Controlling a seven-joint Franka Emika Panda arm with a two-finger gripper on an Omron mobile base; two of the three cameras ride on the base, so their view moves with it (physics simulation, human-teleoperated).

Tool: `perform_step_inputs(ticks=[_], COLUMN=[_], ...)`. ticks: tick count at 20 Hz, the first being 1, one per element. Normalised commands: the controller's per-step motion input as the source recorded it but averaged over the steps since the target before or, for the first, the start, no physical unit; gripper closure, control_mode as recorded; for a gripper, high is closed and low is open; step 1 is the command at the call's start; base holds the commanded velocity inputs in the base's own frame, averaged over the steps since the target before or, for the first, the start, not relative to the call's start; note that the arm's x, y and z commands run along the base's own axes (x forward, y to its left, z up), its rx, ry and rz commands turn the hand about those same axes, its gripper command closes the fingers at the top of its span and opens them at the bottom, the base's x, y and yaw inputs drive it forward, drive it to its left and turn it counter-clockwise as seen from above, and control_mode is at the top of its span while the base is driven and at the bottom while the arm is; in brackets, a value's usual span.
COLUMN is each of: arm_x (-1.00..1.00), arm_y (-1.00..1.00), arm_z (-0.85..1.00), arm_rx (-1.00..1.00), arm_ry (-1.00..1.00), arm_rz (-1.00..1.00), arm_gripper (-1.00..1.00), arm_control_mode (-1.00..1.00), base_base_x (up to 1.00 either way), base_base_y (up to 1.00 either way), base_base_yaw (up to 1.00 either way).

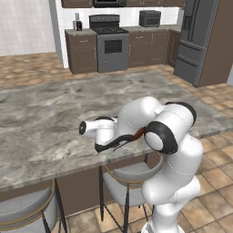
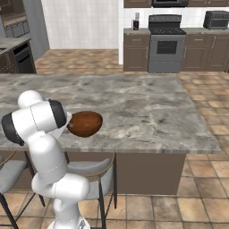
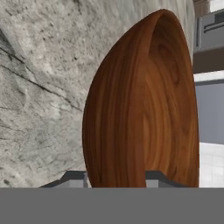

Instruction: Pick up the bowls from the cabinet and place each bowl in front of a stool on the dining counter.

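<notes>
reddish-brown bowl (image 2: 85, 123) sits clamped by its rim between the narrowed jaws of the gripper (image 3: 116, 177), low over the near edge of the dining counter (image 2: 147, 112), above a stool (image 2: 91, 172); risk: thin rim grip may slip or tip the bowl if the hand tilts; a release so near the edge could drop it off; bowl projects straight ahead of the fingers, mouth turned sideways in the hand view.

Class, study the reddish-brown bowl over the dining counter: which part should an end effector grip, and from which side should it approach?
Grip the thin rim wall of the reddish-brown bowl, one finger inside and one outside. Its rounded body is too wide to span. Approach from the open side; the end effector already pinches the wall that way above the dining counter.
</notes>
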Motion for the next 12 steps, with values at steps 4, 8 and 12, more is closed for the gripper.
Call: perform_step_inputs(ticks=[4, 8, 12], arm_x=[0.10, 0.00, 0.00], arm_y=[-0.07, 0.00, 0.00], arm_z=[-0.12, -0.14, -0.12], arm_rx=[0.04, 0.00, 0.01], arm_ry=[-0.01, -0.01, 0.00], arm_rz=[0.02, 0.01, 0.00], arm_gripper=[1.00, -1.00, -1.00], arm_control_mode=[-1.00, -1.00, -1.00], base_base_x=[0.00, 0.00, 0.00], base_base_y=[0.00, 0.00, 0.00], base_base_yaw=[0.00, 0.00, 0.00])
